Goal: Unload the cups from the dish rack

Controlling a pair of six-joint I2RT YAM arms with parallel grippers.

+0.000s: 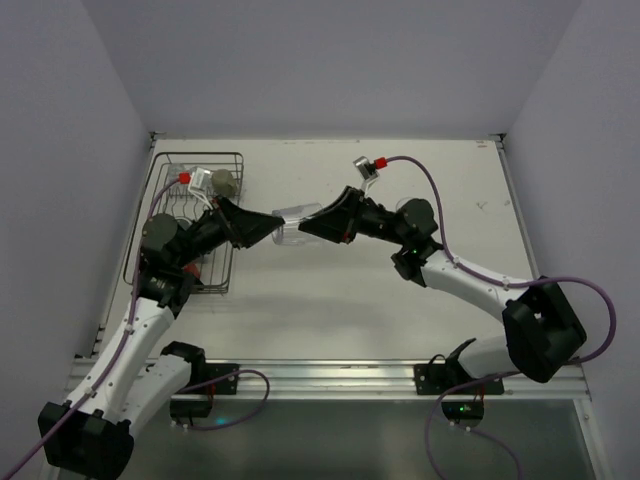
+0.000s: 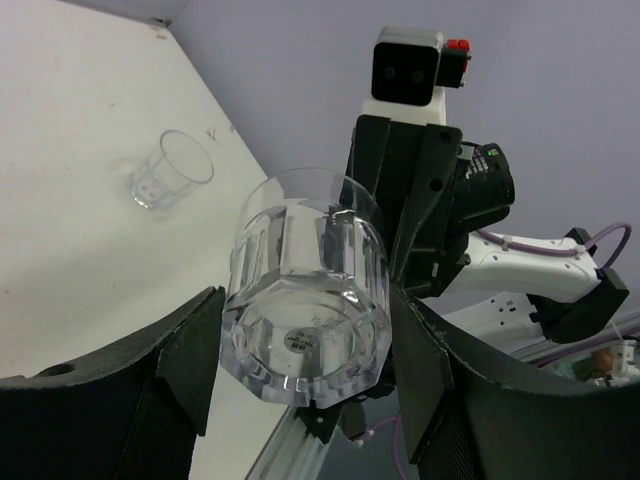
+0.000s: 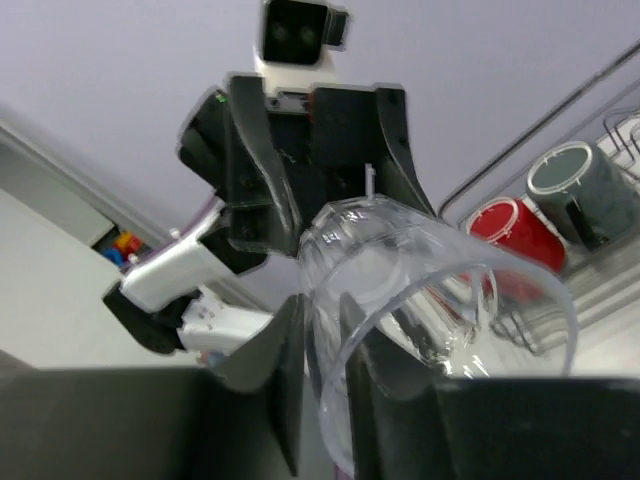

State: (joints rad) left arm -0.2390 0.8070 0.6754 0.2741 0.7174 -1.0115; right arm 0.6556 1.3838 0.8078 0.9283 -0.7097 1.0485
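Above the table (image 1: 330,310), just right of the rack (image 1: 205,154), a clear tumbler (image 2: 305,290) hangs on its side in the air between the two claws. The left claw (image 2: 305,340) grips its faceted base, a finger on each side. The right claw (image 3: 325,390) straddles the rim wall, one finger inside and one outside; whether it presses the wall I cannot tell. A red mug (image 3: 515,232) and a dark mug (image 3: 585,195) sit in the rack. A second tumbler (image 2: 170,172) stands on the table, well apart.
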